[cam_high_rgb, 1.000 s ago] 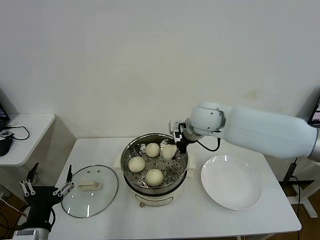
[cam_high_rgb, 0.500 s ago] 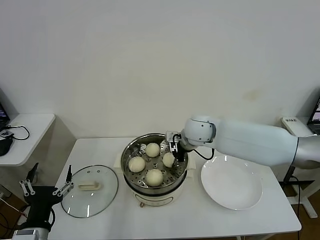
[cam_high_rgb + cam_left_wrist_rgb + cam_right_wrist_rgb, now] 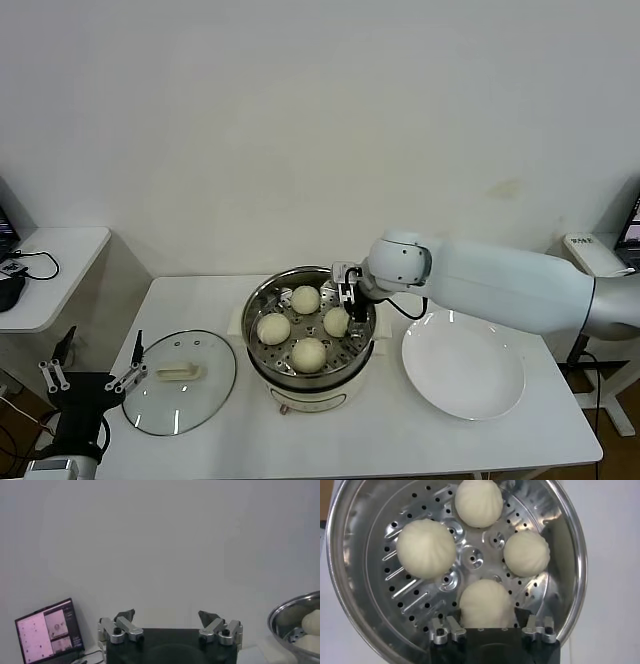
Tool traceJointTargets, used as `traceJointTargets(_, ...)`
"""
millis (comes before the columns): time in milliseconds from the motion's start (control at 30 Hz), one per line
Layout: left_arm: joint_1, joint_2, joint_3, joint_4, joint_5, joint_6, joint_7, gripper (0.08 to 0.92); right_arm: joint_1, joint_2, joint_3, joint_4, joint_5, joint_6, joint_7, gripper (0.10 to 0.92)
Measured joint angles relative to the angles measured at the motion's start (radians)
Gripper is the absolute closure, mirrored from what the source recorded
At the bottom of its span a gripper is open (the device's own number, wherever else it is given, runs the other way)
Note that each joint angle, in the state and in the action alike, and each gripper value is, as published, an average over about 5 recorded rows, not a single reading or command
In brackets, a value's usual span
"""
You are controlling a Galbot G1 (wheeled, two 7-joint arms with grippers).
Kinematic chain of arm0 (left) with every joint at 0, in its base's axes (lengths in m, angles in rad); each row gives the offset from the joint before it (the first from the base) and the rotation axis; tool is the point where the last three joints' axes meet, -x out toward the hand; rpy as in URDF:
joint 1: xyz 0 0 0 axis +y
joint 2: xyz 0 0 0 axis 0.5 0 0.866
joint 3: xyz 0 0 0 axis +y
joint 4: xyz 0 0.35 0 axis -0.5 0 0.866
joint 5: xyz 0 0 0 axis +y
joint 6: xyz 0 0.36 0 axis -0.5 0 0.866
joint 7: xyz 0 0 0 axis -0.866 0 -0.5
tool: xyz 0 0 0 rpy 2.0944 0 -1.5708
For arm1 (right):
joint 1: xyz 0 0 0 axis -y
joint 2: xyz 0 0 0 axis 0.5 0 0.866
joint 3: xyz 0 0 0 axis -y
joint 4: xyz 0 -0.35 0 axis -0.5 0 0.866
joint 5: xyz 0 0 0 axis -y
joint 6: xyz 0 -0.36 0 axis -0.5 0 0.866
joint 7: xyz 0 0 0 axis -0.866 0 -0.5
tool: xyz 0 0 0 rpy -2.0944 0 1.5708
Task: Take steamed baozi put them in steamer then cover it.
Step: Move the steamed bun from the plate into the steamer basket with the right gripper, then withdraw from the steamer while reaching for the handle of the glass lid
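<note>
The steamer (image 3: pixel 310 372) stands mid-table with four baozi on its perforated tray: one at the back (image 3: pixel 305 299), one on the left (image 3: pixel 273 328), one at the front (image 3: pixel 309 353) and one on the right (image 3: pixel 337 321). My right gripper (image 3: pixel 350 297) reaches into the pot over its right rim. In the right wrist view the right gripper (image 3: pixel 488 620) is open, its fingers either side of the nearest baozi (image 3: pixel 486 602), which rests on the tray. The glass cover (image 3: pixel 180 381) lies flat on the table left of the steamer. My left gripper (image 3: pixel 92 373) is open and empty, parked at the table's left edge.
A flat white plate (image 3: pixel 463 364) lies right of the steamer, with nothing on it. A small side table (image 3: pixel 50 260) with cables stands far left. The left wrist view shows the steamer's rim (image 3: pixel 292 611) and a laptop screen (image 3: pixel 47 635).
My right gripper came down into the steamer with the fourth baozi. The bun now rests on the tray's right side and the fingers stand apart from it. The left arm has not moved.
</note>
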Motion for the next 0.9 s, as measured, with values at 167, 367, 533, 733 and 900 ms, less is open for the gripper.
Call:
traceJointTargets(167,-0.001,0.000,0.002,-0.002,0.000,0.000,0.000,0.177,0.010,-0.025,0.033,0.025,0.012,0.001,0.008,0.203)
traceJointTargets(367,-0.004,0.002,0.002,-0.002,0.000,0.000,0.000,0.177,-0.004,-0.081,0.098,0.078,0.040,0.013,0.069,0.203)
traceJointTargets(533,-0.012,0.002,0.010,0.007,0.000,-0.001,0.000,0.177,-0.073,-0.154,0.181,0.138,0.070,0.058,0.206,0.202)
traceJointTargets(733,-0.027,0.003,0.015,0.024,-0.005,-0.009,0.001,0.177,-0.313,-0.239,0.396,0.217,0.070,0.180,0.425,0.203)
traceJointTargets(900,-0.037,0.004,0.024,0.040,-0.004,-0.015,0.006,0.177,-0.631,-0.245,0.703,0.268,0.004,0.326,0.541,0.203)
